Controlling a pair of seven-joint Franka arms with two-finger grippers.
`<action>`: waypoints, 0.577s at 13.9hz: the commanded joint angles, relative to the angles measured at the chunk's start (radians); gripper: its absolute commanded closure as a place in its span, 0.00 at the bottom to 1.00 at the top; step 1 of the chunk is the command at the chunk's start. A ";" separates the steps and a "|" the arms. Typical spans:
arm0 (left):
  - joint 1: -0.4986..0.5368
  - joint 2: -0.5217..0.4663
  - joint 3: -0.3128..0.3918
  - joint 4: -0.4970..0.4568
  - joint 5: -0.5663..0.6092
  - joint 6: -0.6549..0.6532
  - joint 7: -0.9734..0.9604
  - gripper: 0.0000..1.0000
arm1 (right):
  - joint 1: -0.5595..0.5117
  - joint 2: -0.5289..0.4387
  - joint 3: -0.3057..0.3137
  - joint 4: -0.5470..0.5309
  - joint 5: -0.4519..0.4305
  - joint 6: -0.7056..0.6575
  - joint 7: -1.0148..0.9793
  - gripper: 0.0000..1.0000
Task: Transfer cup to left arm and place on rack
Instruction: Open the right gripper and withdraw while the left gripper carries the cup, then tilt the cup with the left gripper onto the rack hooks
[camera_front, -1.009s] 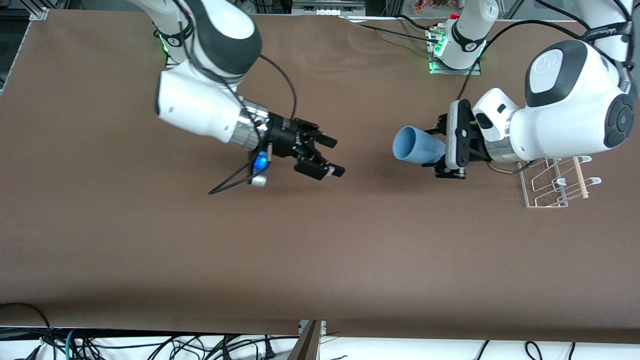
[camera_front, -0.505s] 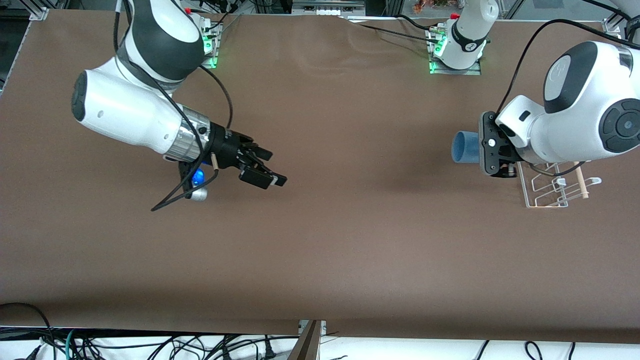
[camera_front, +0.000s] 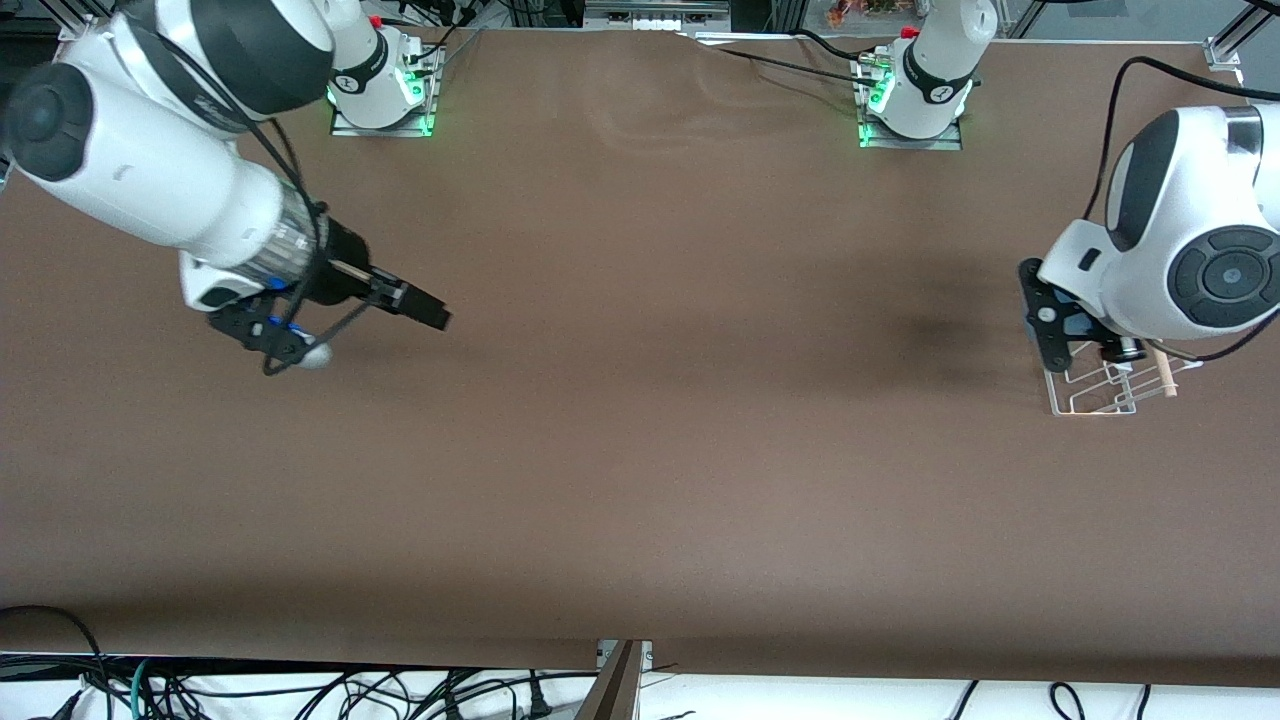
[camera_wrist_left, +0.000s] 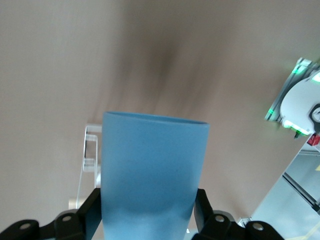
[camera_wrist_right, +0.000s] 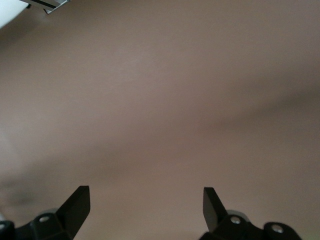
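Plastic against rubber: the small light-blue tapered plastic cup, handleless and plain, sits clamped between the black fingers of the left gripper, which hangs over the small clear acrylic and white wire rack at the left arm's end of the brown table. The wrist view shows the jaws pressing the cup's lower wall from both sides, rim pointing away from the wrist. Such a tumbler is probably light and fairly stiff but smooth, so a firm squeeze low on the taper, where it is narrowest, looks the safest hold; a grip near the thin rim could flex it. The right gripper, jaws spread wide and empty, moves over bare table toward the right arm's end.
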 joint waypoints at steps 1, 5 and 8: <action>-0.010 0.048 0.003 0.021 0.153 -0.026 -0.084 0.90 | -0.112 -0.105 0.005 -0.122 -0.087 -0.023 -0.252 0.00; -0.022 0.145 0.002 0.021 0.394 -0.107 -0.292 0.88 | -0.161 -0.125 -0.081 -0.146 -0.141 -0.017 -0.502 0.00; -0.010 0.211 0.003 0.019 0.476 -0.111 -0.430 0.88 | -0.163 -0.103 -0.081 -0.113 -0.210 -0.029 -0.523 0.00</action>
